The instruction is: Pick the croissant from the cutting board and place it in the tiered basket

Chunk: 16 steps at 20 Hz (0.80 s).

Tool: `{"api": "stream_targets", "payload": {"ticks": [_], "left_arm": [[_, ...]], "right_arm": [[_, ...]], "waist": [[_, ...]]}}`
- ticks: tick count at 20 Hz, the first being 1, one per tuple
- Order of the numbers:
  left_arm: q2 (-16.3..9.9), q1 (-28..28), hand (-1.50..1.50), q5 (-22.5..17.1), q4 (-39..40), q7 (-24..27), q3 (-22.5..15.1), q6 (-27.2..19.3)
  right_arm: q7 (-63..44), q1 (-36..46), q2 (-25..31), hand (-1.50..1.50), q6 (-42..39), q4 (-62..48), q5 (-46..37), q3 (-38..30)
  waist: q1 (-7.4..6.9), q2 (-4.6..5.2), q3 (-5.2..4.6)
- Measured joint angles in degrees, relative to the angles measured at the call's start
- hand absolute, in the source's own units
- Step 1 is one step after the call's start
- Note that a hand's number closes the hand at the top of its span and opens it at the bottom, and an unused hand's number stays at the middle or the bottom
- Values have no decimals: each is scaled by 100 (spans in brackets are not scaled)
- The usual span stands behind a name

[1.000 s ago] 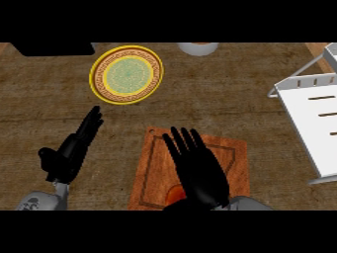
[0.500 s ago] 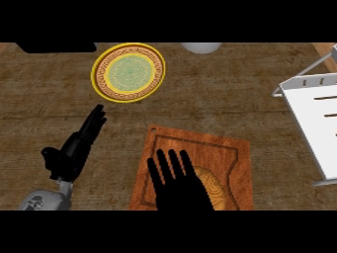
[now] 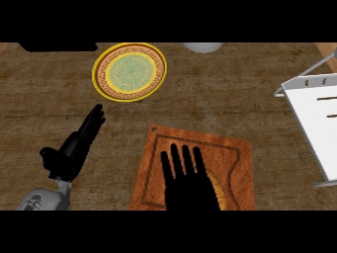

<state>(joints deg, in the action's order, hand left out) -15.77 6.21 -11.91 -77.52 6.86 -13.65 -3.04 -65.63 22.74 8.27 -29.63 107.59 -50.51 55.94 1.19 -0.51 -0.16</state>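
Reach step, pick not done yet. My right robot hand [image 3: 188, 183] is over the cutting board [image 3: 229, 150], fingers straight and only slightly apart, holding nothing. It hangs flat above the board's near half, fingertips pointing toward the desk's far edge.

The croissant [image 3: 217, 186] is on the board, near the desk's front edge, just at the right side of my right robot hand. Only a thin strip shows: tan-orange with darker ridged stripes, running along the hand's right edge. The rest is hidden under the palm, so I can't tell its full shape or whether the palm touches it.

My left robot hand [image 3: 74, 148] rests open toward the desk's front-left corner, fingers straight, holding nothing.

Next move, my guess: lower the right robot hand, shift slightly right so the croissant sits under the palm, curl fingers round it. Then lift and carry it to the tiered basket [image 3: 331, 133] at the desk's right edge, white with slotted trays, well apart from the board.

Risk: the croissant is off-centre under the hand, so the fingers may close on the board instead of it.

Also on the desk: a yellow-rimmed plate [image 3: 129, 72] toward the far edge, left of centre. Not part of the task.
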Motion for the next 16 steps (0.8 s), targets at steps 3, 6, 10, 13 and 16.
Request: {"api": "stream_targets", "payload": {"ticks": [3, 6, 10, 13, 16], "left_arm": [[23, 100, 0, 3, 76, -2, 41, 35], [70, 216, 0, 20, 130, -56, 73, 49], [54, 145, 0, 38, 4, -94, 97, 111], [57, 32, 0, 80, -31, -55, 93, 142], [44, 90, 0, 78, -25, -78, 175, 201]], "right_arm": [[20, -284, -77, -150, -100, -113, -233, -8], [135, -549, -147, -150, -189, -187, -463, -90], [275, -819, -274, -150, -287, -277, -834, -188], [396, -1092, -149, -150, -327, -206, -1075, -361], [512, -1250, -189, -150, -377, -252, -1295, -541]], "waist": [[-17, 16, 4], [-41, 28, 9], [-79, 33, 12], [-85, 35, 13], [-91, 40, 14]]}}
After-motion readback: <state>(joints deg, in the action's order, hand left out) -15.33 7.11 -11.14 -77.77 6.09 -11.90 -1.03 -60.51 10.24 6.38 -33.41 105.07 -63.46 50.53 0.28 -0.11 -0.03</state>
